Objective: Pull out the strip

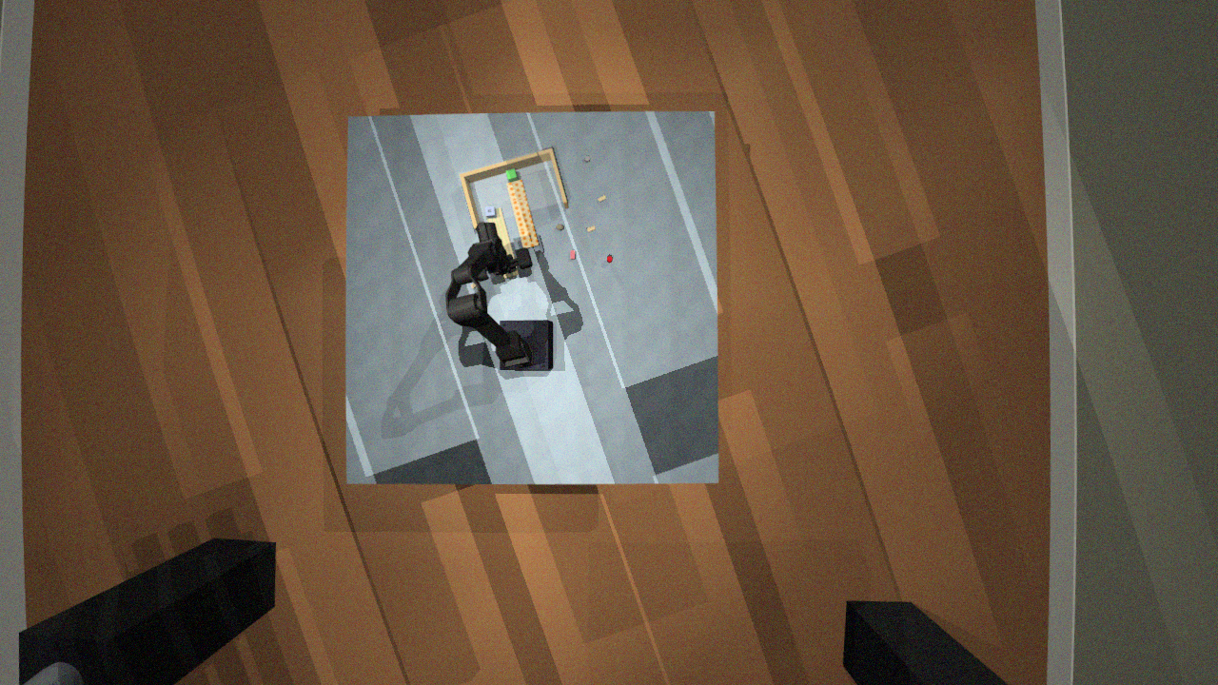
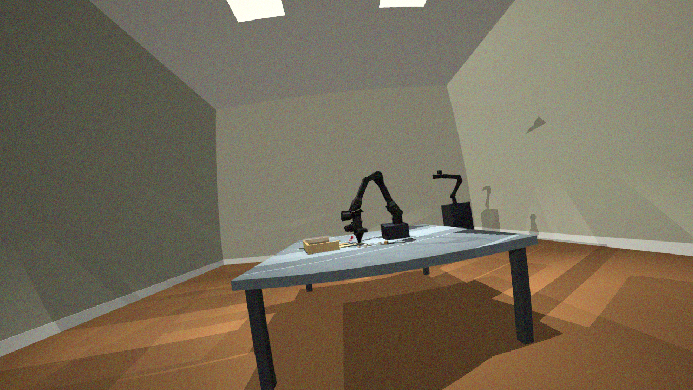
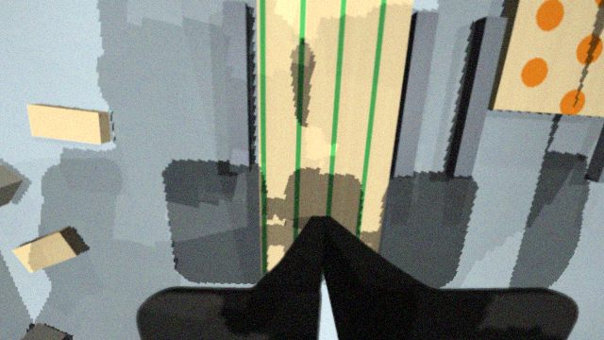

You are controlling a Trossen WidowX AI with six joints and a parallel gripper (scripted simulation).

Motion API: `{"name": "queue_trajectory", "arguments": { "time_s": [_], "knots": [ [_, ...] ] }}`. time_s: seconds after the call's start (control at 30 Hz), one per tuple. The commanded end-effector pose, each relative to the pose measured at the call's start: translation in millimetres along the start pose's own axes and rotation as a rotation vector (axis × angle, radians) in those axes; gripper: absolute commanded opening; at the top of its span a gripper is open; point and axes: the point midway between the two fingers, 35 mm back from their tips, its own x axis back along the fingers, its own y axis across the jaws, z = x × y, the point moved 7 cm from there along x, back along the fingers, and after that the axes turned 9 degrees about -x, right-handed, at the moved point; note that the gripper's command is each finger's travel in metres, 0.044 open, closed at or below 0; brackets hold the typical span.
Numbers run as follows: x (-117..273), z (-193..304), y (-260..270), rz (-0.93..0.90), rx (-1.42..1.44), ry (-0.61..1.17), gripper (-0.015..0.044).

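Stripes of green run lengthwise down the tan strip (image 3: 326,94), which lies flat on the table (image 3: 61,57) beside an orange-dotted strip (image 3: 547,57). The end effector (image 3: 325,227), fingers pressed together on nothing, bears on its near end. The labelled cube (image 1: 488,209) sits inside the wooden frame (image 1: 466,191).

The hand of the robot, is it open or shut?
Shut. In the wrist view the hand has its two black fingers meeting at a point, pressed on the green-striped strip, with nothing held between them.
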Motion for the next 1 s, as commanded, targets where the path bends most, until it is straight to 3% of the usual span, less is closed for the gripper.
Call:
{"name": "queue_trajectory", "arguments": {
  "time_s": [0.0,0.97],
  "knots": [
    [-5,12,-2,0.006,0.003,0.028,0.0000],
    [-4,54,-9,0.007,0.003,0.032,0.0000]
  ]
}}
